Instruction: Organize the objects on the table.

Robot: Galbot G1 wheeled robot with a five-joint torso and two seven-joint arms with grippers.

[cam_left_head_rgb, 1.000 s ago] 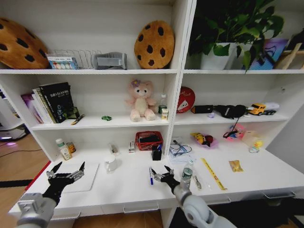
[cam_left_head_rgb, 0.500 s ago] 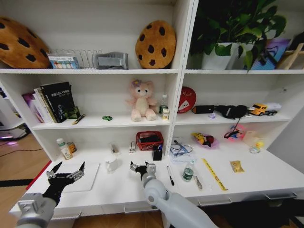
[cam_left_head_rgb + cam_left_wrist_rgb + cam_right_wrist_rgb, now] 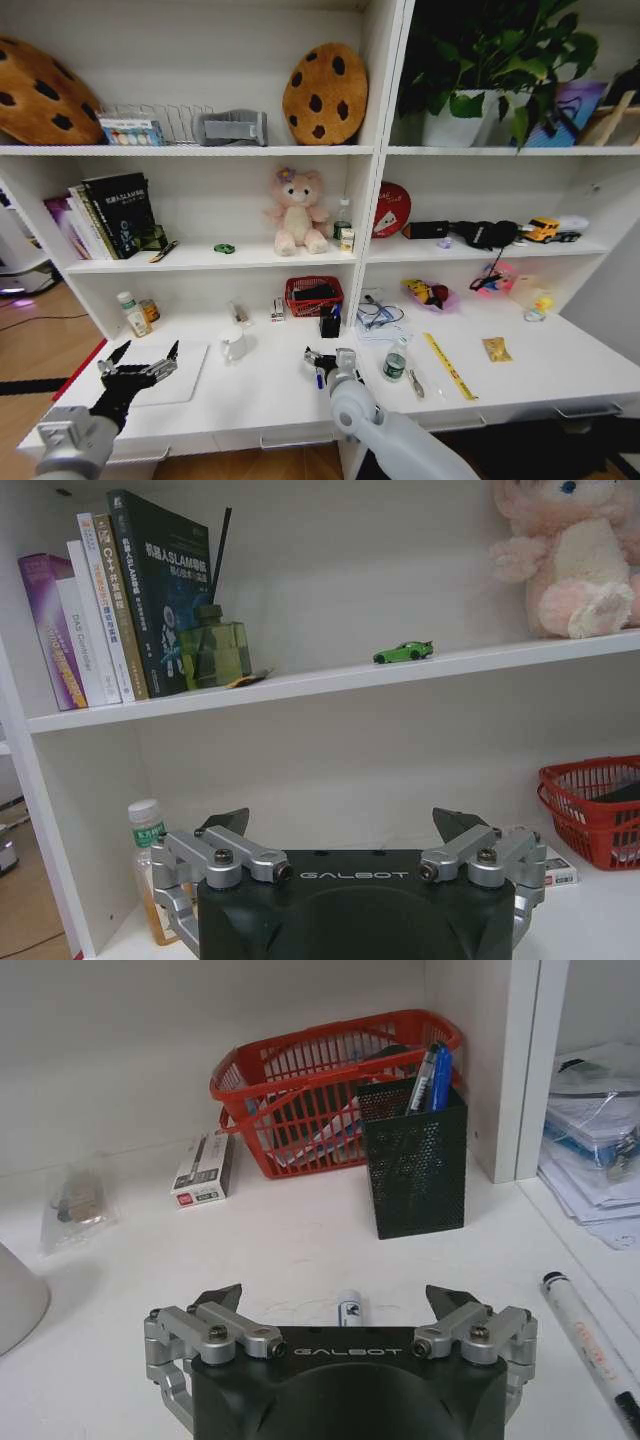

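From the head view, the right gripper (image 3: pixel 322 362) hovers low over the middle of the table (image 3: pixel 250 395), its fingers spread apart and holding nothing. A blue pen (image 3: pixel 319 377) lies on the desk right under those fingers, partly hidden by them. Just beyond the fingertips stand the black mesh pen holder (image 3: pixel 330 323) and the red basket (image 3: pixel 314 295). To the outer side of the right gripper rest a black pen (image 3: pixel 359 357) partly hidden by the arm, a small green-capped bottle (image 3: pixel 395 364) and a yellow ruler (image 3: pixel 447 366). The left gripper (image 3: pixel 137 370) waits at the desk's left end, fingers wide apart and empty, above a thin white board (image 3: pixel 185 375); a white cup (image 3: pixel 233 346) stands between the two grippers.

In the left wrist view, the left gripper (image 3: pixel 340 832) is open, nothing between its fingers. Past one finger stands a white-capped bottle (image 3: pixel 148 865) against the shelf wall.

In the right wrist view, the right gripper (image 3: pixel 335 1302) is open, and the blue pen's (image 3: pixel 348 1310) end shows midway between the fingertips, untouched. The pen holder (image 3: pixel 415 1163), already holding pens, sits just ahead of the fingers. A marker (image 3: pixel 590 1345) lies beyond one finger.

The tidying looks barely begun: pens, bottles, ruler and cup all remain loose on the desk, and the blue pen seems to be the item in hand, not yet grasped.
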